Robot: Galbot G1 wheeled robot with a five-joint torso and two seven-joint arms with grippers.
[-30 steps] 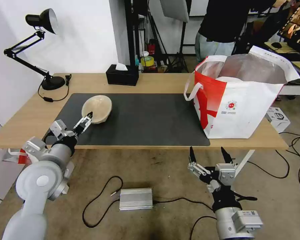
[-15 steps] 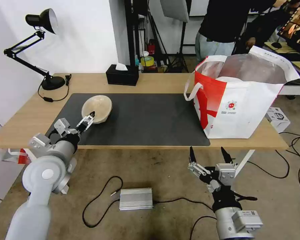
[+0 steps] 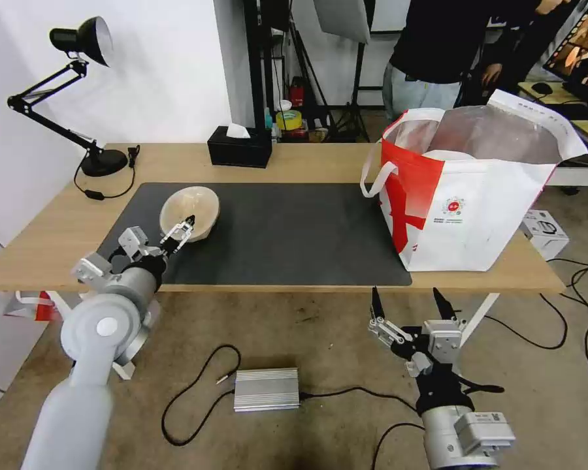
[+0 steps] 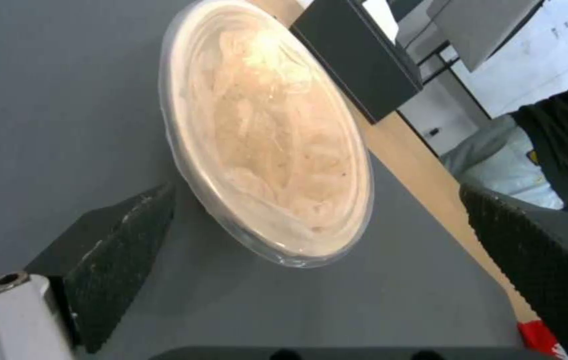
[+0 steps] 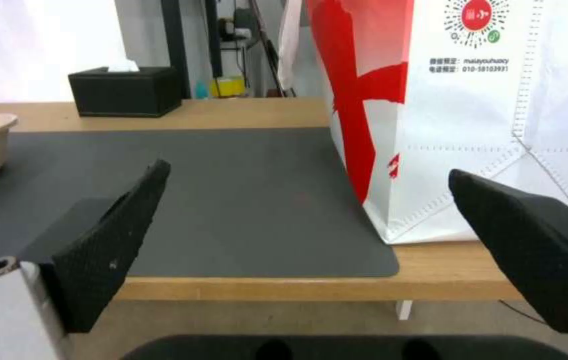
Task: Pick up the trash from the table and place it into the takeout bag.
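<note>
Beige pulp bowl (image 3: 191, 211) on the left part of the dark grey mat (image 3: 287, 228), its contents pale and hard to make out under a clear film in the left wrist view (image 4: 267, 135). Left gripper (image 3: 183, 226) at the bowl's near rim, fingers (image 4: 114, 255) spread wide with the bowl between them and not gripped; hard to tell whether a fingertip touches the rim. Right gripper (image 3: 411, 304) in front of the table (image 3: 320, 160), above the height of its top, fingers (image 5: 107, 250) wide apart and holding nothing. Takeout bag (image 3: 467, 196) upright on the table's right end, partly on the mat's right edge, mouth open with silver lining showing; whatever lies inside mostly hidden by the bag's walls, only a white rim visible. On the bag (image 5: 470, 100), a round red logo with a QR-like pattern and small print below, the number "010-58103931" readable, the line above it reading something like "maiayouhuocy". Black tissue box (image 3: 240, 147) at the table's far edge. Small white box (image 3: 543, 233) with black print behind the bag's right side, partly cut off by the bag, lettering unreadable.
</note>
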